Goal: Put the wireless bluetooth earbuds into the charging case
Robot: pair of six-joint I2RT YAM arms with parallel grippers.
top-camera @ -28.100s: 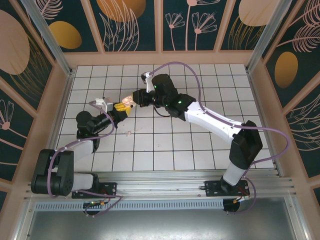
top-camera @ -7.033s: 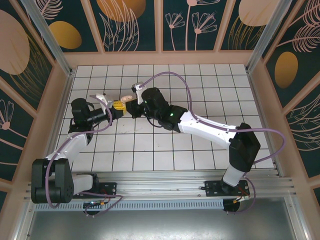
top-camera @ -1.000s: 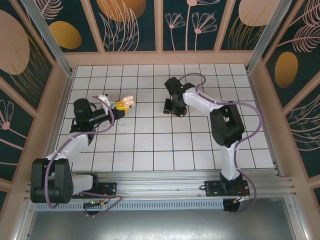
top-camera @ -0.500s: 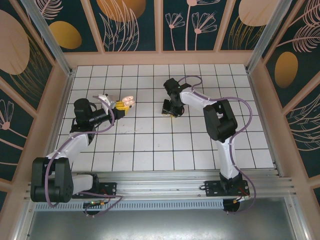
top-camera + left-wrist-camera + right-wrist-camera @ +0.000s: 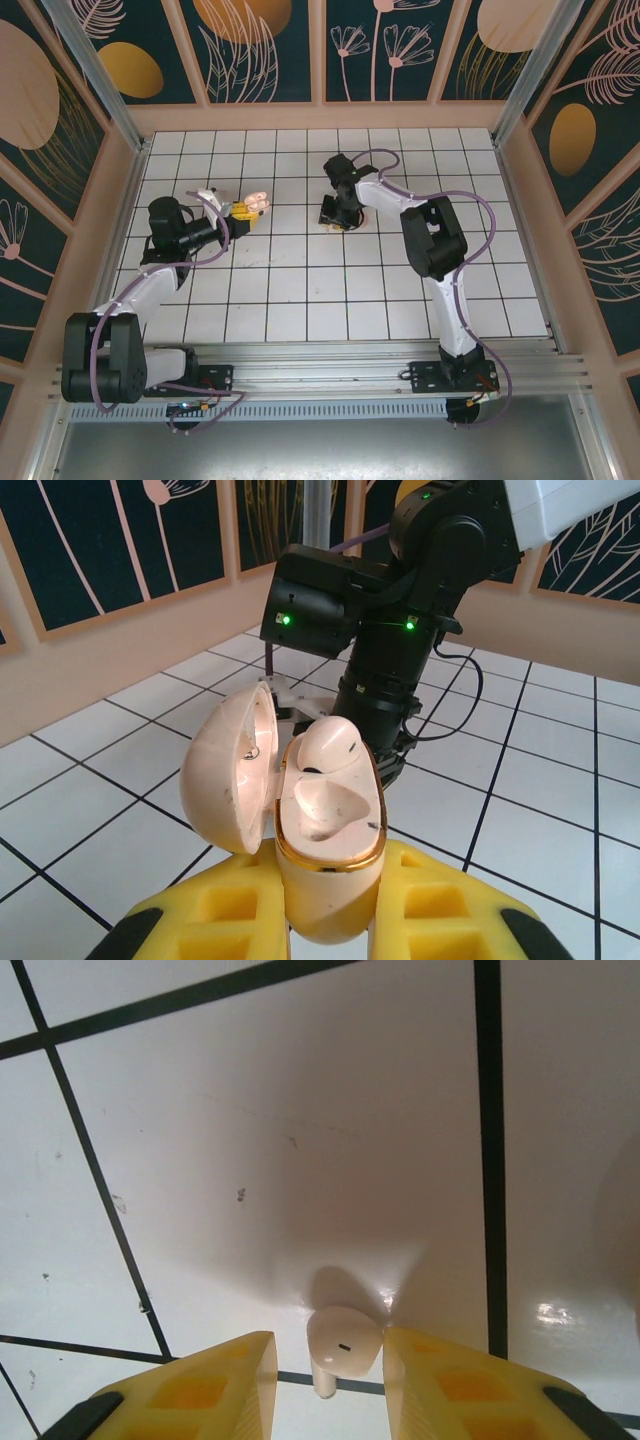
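Because the loose earbud is a tiny, glossy, whitish-pink shell with a rounded head and a short stem, we judge it to be almost weightless, hard and slippery, more likely to squirt sideways under a careless pinch than to break. It lies on a white tile close to a dark grout line, with a small dark slot showing on its head. We would take it across the broad head, where the sides are fullest, not by the thin stem. The right gripper stands over it with its yellow pads spread to either side. One pad is just beside the head, perhaps touching, while a clear gap shows at the other, so nothing is pinched yet. Well apart to the left in the top view, the charging case is pinched at its lower body between the yellow fingers of the left gripper. It is a smooth, egg-like pink pebble with a thin gold rim, and its domed lid hangs open on a side hinge. The seated earbud fills the far socket (a snug, moulded fit, by the look of it), and the near socket is bare.
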